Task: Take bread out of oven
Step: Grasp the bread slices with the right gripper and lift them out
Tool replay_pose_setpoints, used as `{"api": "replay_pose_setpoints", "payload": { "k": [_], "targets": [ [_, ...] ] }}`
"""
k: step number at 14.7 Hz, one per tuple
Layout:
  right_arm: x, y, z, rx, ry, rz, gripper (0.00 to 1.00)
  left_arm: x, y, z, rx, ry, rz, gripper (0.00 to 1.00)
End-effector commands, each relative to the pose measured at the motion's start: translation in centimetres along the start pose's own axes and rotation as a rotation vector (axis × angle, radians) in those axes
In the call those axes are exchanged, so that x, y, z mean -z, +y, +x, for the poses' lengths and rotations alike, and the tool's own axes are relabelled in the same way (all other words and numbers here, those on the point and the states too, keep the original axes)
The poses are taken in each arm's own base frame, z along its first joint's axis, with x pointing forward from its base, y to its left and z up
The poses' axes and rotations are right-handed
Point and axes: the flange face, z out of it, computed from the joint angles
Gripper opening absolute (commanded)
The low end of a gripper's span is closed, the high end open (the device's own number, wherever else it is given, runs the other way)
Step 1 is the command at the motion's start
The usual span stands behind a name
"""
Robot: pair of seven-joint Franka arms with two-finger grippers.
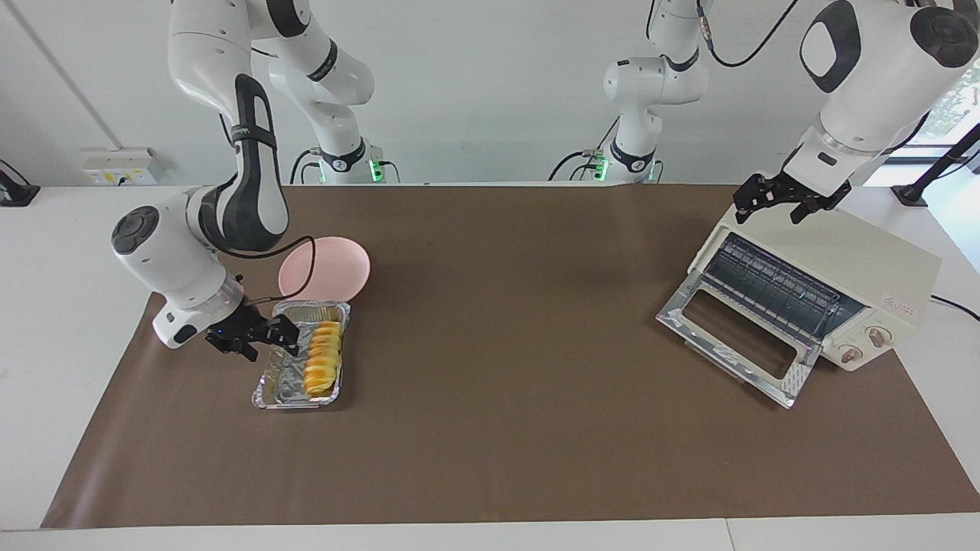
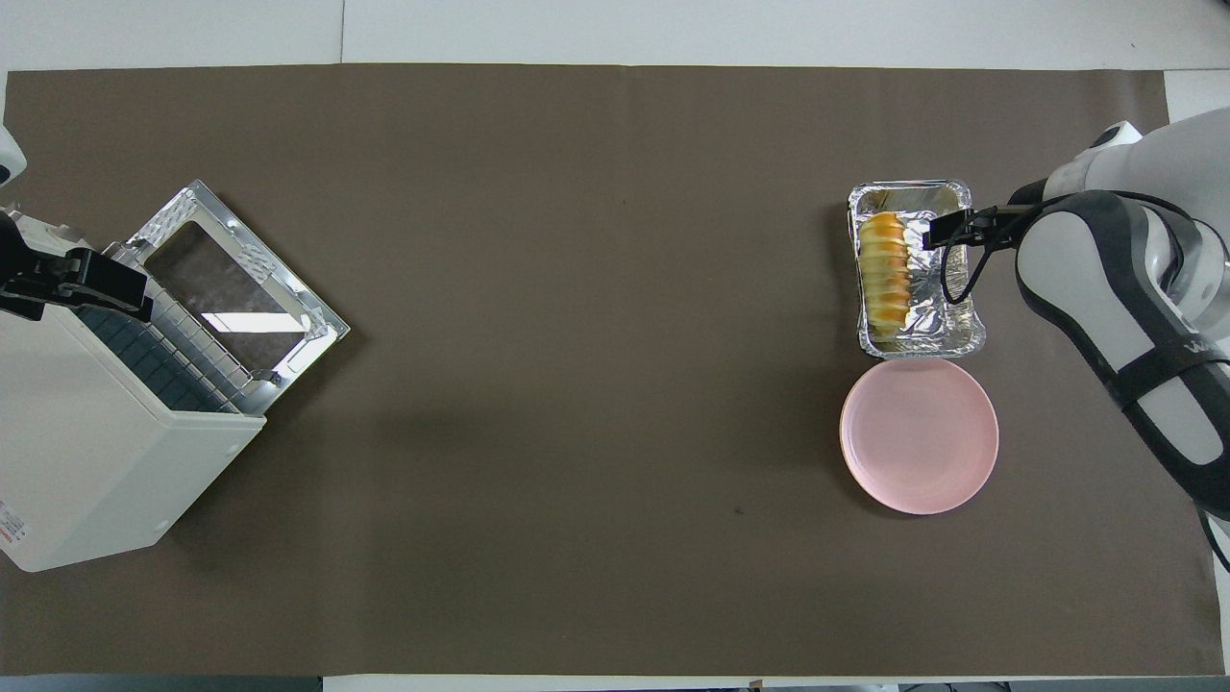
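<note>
We read the facing view from one edge to the other. First up, the right gripper [image 1: 264,337], low over the foil tray [image 1: 277,383] at the right arm's end of the table. Its fingers [image 1: 289,330] sit just beside the bread [image 1: 322,360], on the tray's bare foil side. We see a wide gap between the fingers and nothing in them. Whether a fingertip touches the loaf, we cannot tell.

The bread lies lengthwise in the foil tray, along the tray's wall toward the table's middle. So it is out of the oven [image 1: 857,268] and well apart from it. The overhead view shows the same: bread [image 2: 885,269] in the foil tray [image 2: 947,327], right gripper [image 2: 947,229] over the tray's bare half.

The pink plate [image 1: 337,264] sits nearer to the robots than the tray, just beside it; the rims look touching or almost so. The plate has nothing on it.

The middle of the table is brown mat [image 1: 521,344].

At the left arm's end stands the oven, door [image 1: 731,337] dropped fully open, wire rack [image 1: 773,287] visible inside and bare. Two knobs [image 1: 865,344] are on its front panel.

The left gripper [image 1: 773,200] hangs over the oven's top corner, above the door opening. Its fingers are spread wide and hold nothing. In the overhead view the left gripper [image 2: 67,284] is over the oven's [image 2: 106,461] top edge.
</note>
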Motion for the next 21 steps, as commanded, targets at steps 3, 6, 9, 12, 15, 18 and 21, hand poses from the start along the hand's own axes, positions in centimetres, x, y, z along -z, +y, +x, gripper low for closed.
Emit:
{"api": "replay_pose_setpoints", "payload": {
  "k": [3,6,9,12,15,18,21],
  "targets": [
    [-2.8,-3.7,-0.6,-0.055,-0.027,-0.002,1.0,0.8,-0.3,-0.7,-0.005,0.03,0.015,1.0],
    [-4.2,-3.7,-1.4,-0.054,-0.034,-0.006,1.0,1.0,-0.5,-0.8,0.0,0.033,0.015,1.0],
    [-5.4,-3.5,-2.4,-0.058,-0.038,-0.01,1.0,1.0,-0.5,-0.8,0.0,0.033,0.015,1.0],
    [-5.4,-3.4,-2.4,-0.06,-0.037,-0.01,0.52,1.0,-0.5,-0.8,0.0,0.033,0.015,1.0],
    [-5.0,-3.4,-2.1,-0.048,-0.03,-0.01,0.0,1.0,-0.5,-0.8,0.0,0.033,0.015,1.0],
    [-4.0,-3.6,-1.5,-0.016,-0.028,-0.015,0.0,1.0,-0.5,-0.8,0.0,0.033,0.015,1.0],
    [-1.0,-4.3,-0.5,-0.004,-0.064,-0.011,0.0,1.0,-0.5,-0.8,0.0,0.033,0.015,1.0]
  ]
}}
